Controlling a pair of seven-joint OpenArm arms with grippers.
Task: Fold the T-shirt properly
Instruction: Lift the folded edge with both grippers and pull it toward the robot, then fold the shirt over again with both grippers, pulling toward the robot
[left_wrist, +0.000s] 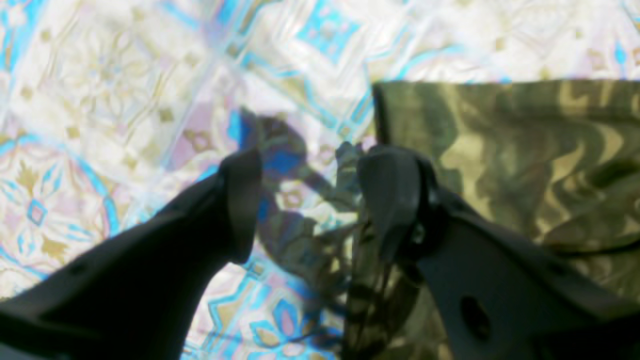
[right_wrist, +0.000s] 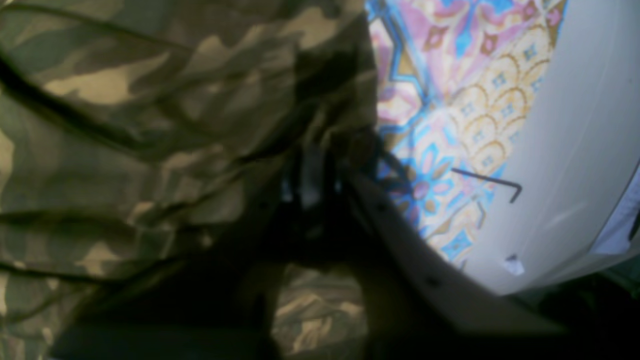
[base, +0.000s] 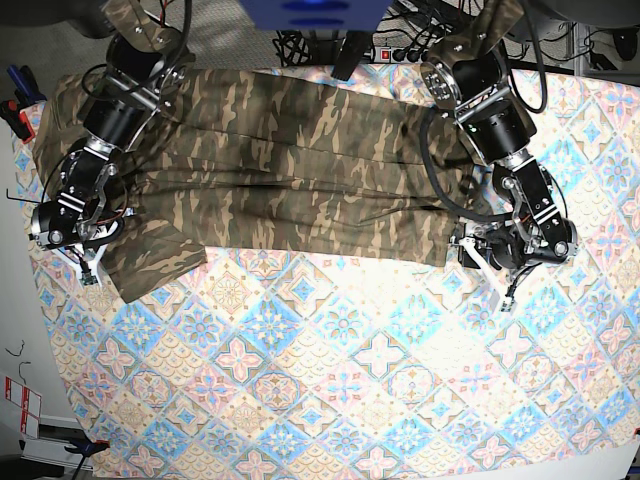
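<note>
Both lower corners of the T-shirt (base: 290, 165) should rise together, so the fold line stays straight. The right end effector (right_wrist: 312, 192) is closed, apparently pinching the hem, though blur hides the pads. The left end effector (left_wrist: 305, 200) stands parted beside the opposite corner, gripping nothing; it should close on cloth before any lift. The shirt lies spread along the bench's (base: 340, 400) far edge, olive-brown camouflage, creased lengthwise.
</note>
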